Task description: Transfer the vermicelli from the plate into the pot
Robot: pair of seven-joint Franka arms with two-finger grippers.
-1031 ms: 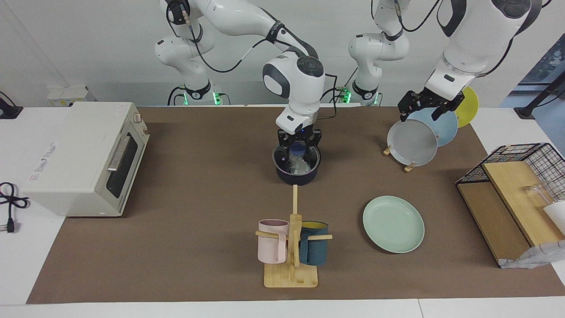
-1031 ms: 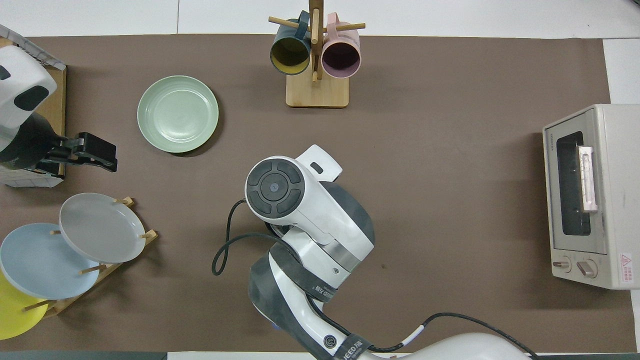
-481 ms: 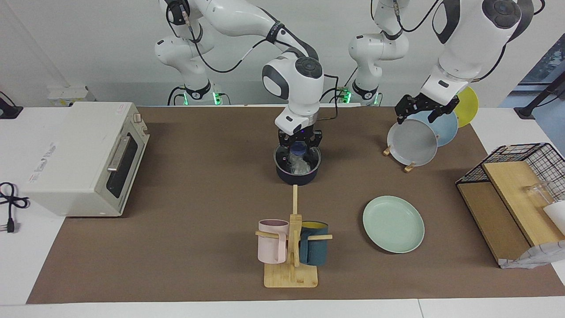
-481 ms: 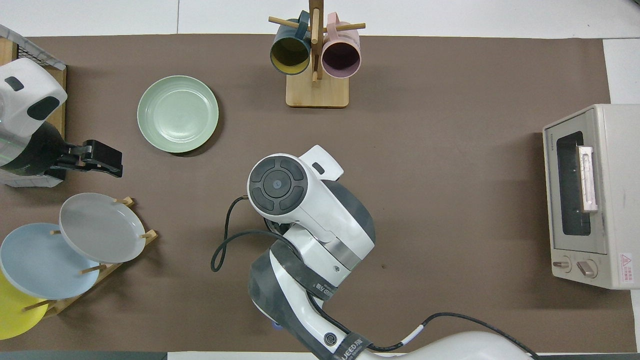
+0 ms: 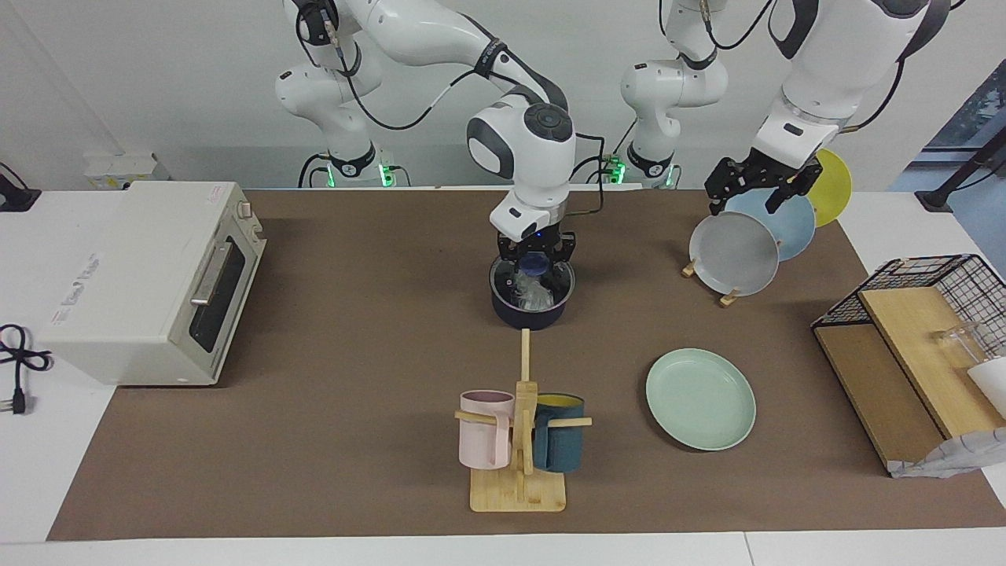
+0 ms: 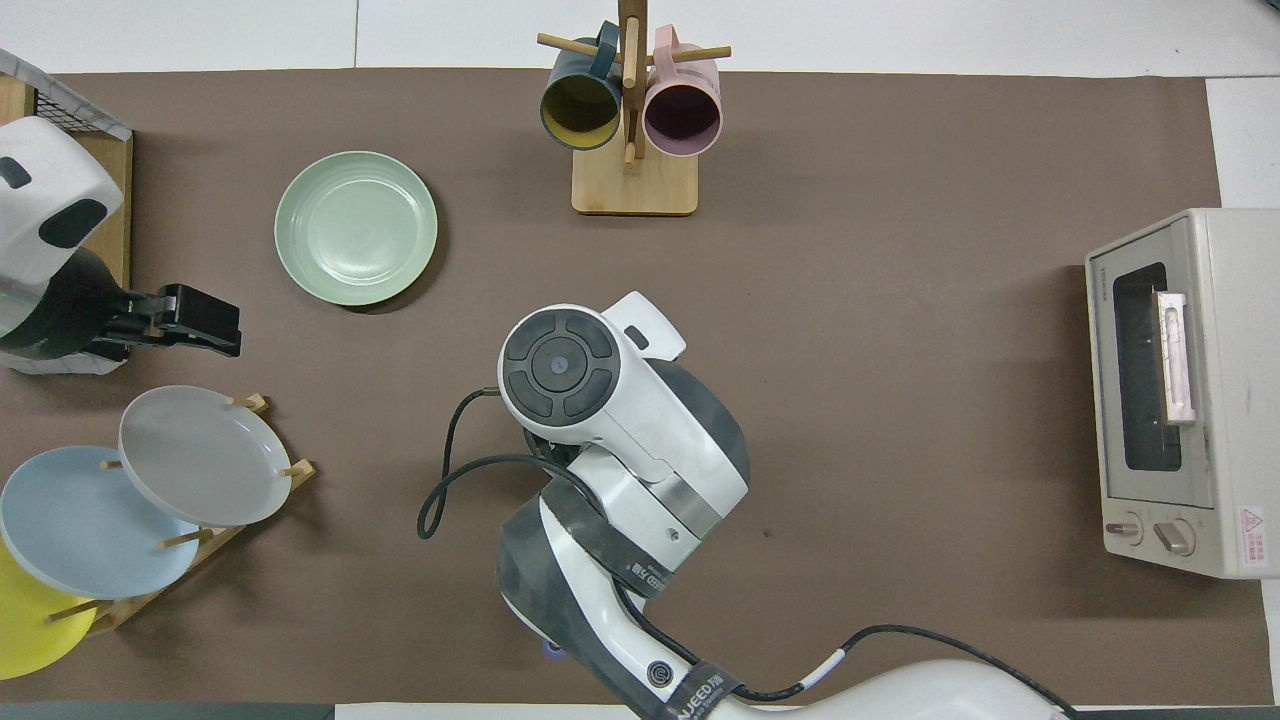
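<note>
Now vermicelli [image 5: 535,295] in pot [image 5: 531,313], directly beneath right tool [image 5: 536,256], its opening indiscernible.

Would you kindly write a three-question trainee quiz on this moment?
1. True or false: the plate has vermicelli on it.
2. Which pincer is over the pot: A left, B right?
3. Fill in: the left pincer hangs over the ___ of plates.

Key:
1. False; it is bare, and the vermicelli lies in the pot.
2. B, the right pincer.
3. Rack.
</note>
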